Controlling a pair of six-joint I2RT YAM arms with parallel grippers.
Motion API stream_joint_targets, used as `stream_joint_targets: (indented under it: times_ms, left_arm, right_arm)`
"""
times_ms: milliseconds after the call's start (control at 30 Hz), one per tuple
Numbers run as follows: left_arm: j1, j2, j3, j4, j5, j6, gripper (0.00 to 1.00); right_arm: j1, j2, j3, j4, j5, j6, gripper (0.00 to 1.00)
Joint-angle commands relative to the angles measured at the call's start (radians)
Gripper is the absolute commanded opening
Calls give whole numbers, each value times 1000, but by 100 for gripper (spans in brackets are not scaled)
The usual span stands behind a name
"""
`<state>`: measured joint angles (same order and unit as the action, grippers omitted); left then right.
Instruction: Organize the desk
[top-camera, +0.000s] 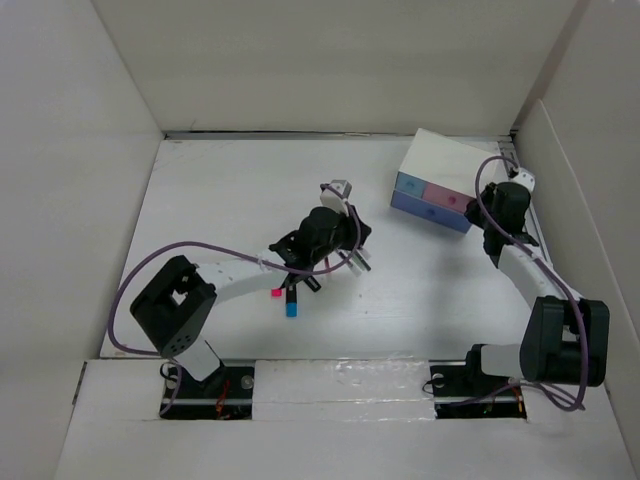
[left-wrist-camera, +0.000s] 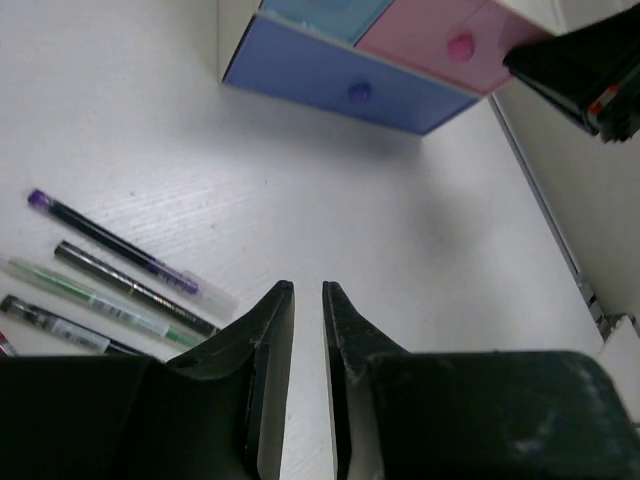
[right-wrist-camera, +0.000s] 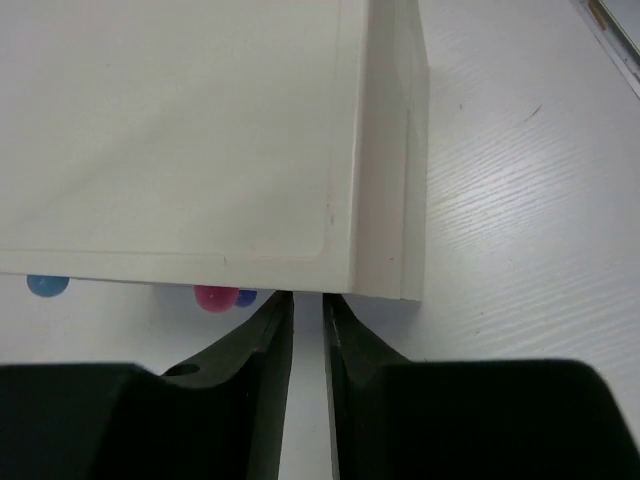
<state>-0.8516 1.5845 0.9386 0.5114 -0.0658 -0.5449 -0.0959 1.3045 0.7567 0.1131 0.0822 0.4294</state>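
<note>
Resting on the desk (top-camera: 220, 200): at least four pens (left-wrist-camera: 135, 288), one drawer box (top-camera: 440, 165).

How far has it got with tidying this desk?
Hardly begun. Nothing looks put away: several pens lie loose on the desk and the drawer box is shut. In hand: nothing; the left hand and right hand are both empty, slightly open. Left: probably stowing the pens.
</note>
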Motion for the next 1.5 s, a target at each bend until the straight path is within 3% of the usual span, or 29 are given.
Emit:
stream_joint_targets:
  times_ms: [0,167,500,1133,1333,1467]
  left_arm:
    - [-12,-80,-76,91,23,-58,16]
    - [-12,-95,-101,62,-22,-59,19]
    - [-12,-230,-216,42,-181,-59,27]
    - [-12,-277,-270,61,-120,-46,25]
    - [-12,-259,-262,53,-106,-40,25]
    - [-12,-236,-253,45,-98,-36,25]
  right_arm:
    - [-16,-5,30,89,-69,-32,33]
    - [59,-16,-10,129,-71,-27,47]
    - [79,124,46,174,-90,23,48]
    - [142,96,62,206,76,45,30]
    - [182,56,41,212,113,52,11]
    - [203,9,-17,214,122,57,7]
